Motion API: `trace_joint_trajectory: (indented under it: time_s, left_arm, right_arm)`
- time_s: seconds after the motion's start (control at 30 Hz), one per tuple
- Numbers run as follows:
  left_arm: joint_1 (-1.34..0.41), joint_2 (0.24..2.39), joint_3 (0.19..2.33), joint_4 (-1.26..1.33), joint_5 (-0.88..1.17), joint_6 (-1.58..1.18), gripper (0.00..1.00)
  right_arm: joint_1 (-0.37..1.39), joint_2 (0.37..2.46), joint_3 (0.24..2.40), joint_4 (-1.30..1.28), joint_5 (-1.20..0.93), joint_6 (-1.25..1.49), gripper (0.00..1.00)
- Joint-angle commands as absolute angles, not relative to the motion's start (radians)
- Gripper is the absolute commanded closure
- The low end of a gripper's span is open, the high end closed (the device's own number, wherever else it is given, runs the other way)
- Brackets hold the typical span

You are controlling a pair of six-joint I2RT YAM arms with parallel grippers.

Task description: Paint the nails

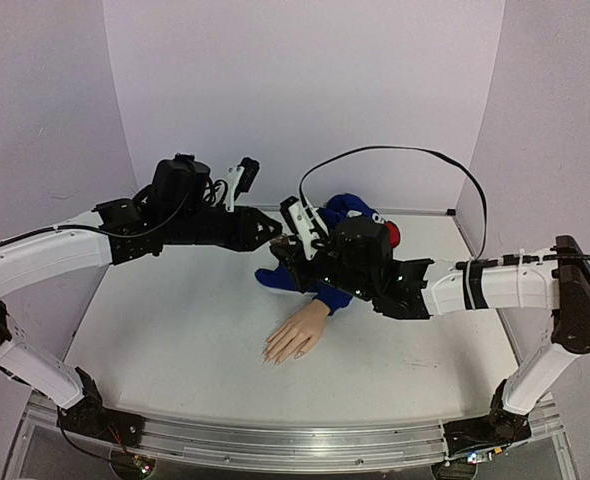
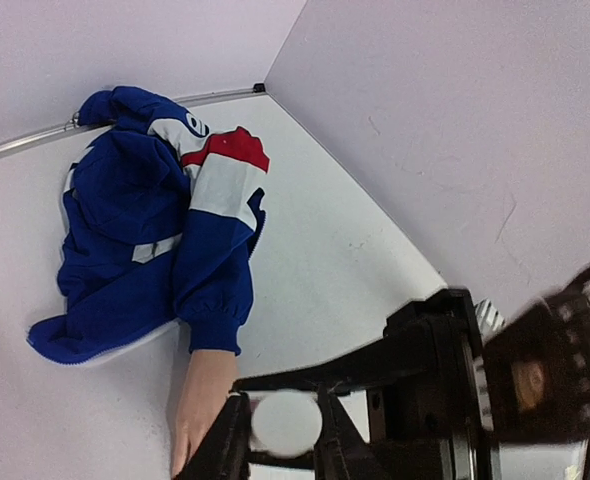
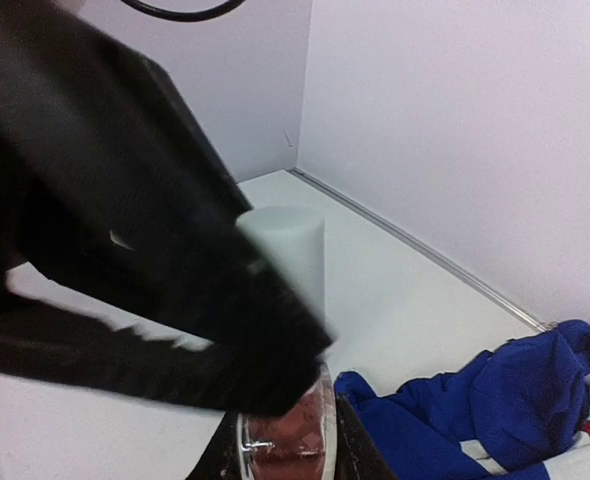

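Evidently the work is at its opening stage, and no painting can be seen to be under way. A small polish bottle [image 3: 285, 440] of pinkish liquid is clamped upright between the closed jaws of the right gripper [image 1: 291, 247], held up above the table [image 1: 175, 340] near the back wall. Its white cap [image 3: 287, 250] is met from the other side by the left gripper [image 1: 273, 230]. In the left wrist view the cap is seen end-on between that gripper's fingers [image 2: 225, 445], which are pressed to both its sides, so the cap is judged to be gripped. The cap is seated on the bottle, and no brush is exposed. The nails [image 1: 275, 353] are found at the fingertips of the beige mannequin hand [image 1: 297, 335], which is laid palm down on the table, below and in front of the two grippers and well apart from them. Its wrist is tucked into the blue sleeve [image 1: 323, 296] of a crumpled jacket [image 2: 145, 230]. At this size no polish can be made out on any nail. Everything is thus judged to be left — the cap to be taken off, the brush to be brought down, and each nail to be coated.
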State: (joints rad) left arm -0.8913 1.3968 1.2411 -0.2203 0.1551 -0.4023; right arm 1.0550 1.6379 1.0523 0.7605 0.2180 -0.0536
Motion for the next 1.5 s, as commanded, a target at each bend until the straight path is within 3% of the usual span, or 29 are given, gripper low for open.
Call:
trace_joint_trajectory:
  time_s: [0.0, 0.13, 0.3, 0.43, 0.67, 0.97, 1.47]
  left_arm:
    - [-0.907, 1.359, 1.283, -0.218, 0.249, -0.399, 0.67]
    - [-0.905, 1.357, 1.282, -0.214, 0.301, -0.389, 0.64]
    - [-0.898, 1.344, 1.276, -0.216, 0.304, -0.383, 0.39]
    - [-0.863, 1.29, 1.281, -0.264, 0.308, -0.393, 0.28]
    - [-0.842, 1.216, 1.324, -0.424, 0.322, -0.395, 0.24]
    - [-0.801, 1.389, 1.59, -0.77, 0.494, -0.359, 0.29]
    - [-0.796, 1.492, 1.661, -0.784, 0.583, -0.359, 0.36]
  right_arm:
    - [0.945, 1.584, 1.022, 0.835, -0.089, 0.035, 1.0]
    - [0.914, 1.56, 1.019, 0.841, -0.234, 0.065, 1.0]
    - [0.906, 1.555, 1.012, 0.846, -0.3, 0.053, 1.0]
    - [0.881, 1.52, 0.973, 0.848, -0.36, 0.021, 1.0]
    - [0.854, 1.496, 0.957, 0.85, -0.472, 0.009, 1.0]
    - [0.854, 1.528, 1.008, 0.814, -0.585, 0.009, 1.0]
    - [0.854, 1.574, 1.043, 0.799, -0.658, 0.009, 1.0]
